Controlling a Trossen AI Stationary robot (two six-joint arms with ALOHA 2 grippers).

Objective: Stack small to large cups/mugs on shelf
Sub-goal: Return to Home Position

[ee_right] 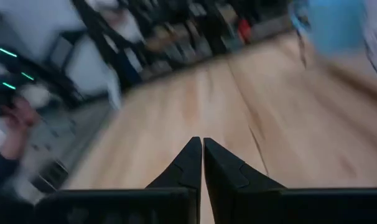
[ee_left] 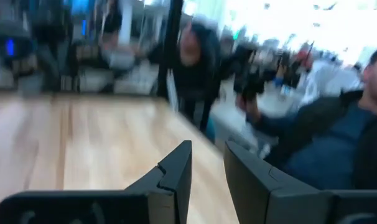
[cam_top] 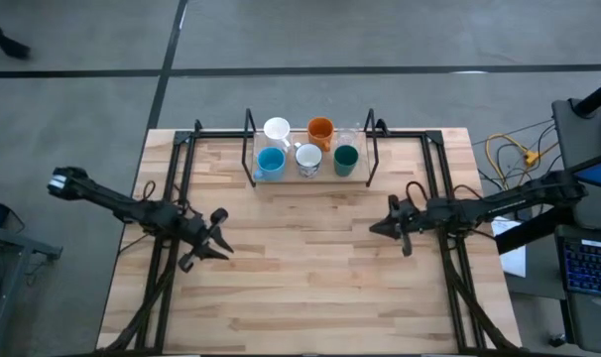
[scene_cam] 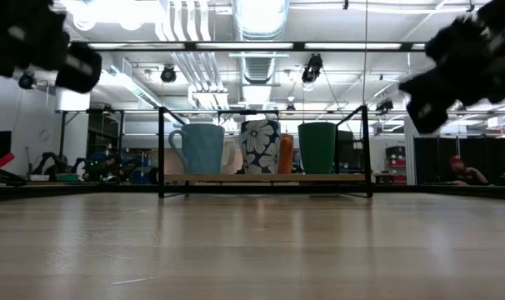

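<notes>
I hold the left tool (cam_top: 219, 237) apart at nine o'clock, the right tool (cam_top: 374, 228) together at three, wide surface (cam_top: 300, 273) between. The cups (cam_top: 308, 157) fill the shelf (cam_top: 325, 180) at twelve.

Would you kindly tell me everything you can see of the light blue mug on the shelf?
The light blue mug is an opaque, glazed-looking cylinder with a loop handle pointing left in the high view. It stands upright, mouth up, on the shelf board, at the left end of the front row, beside the flower-patterned mug and in front of a white mug. Only the board is seen touching it.
</notes>
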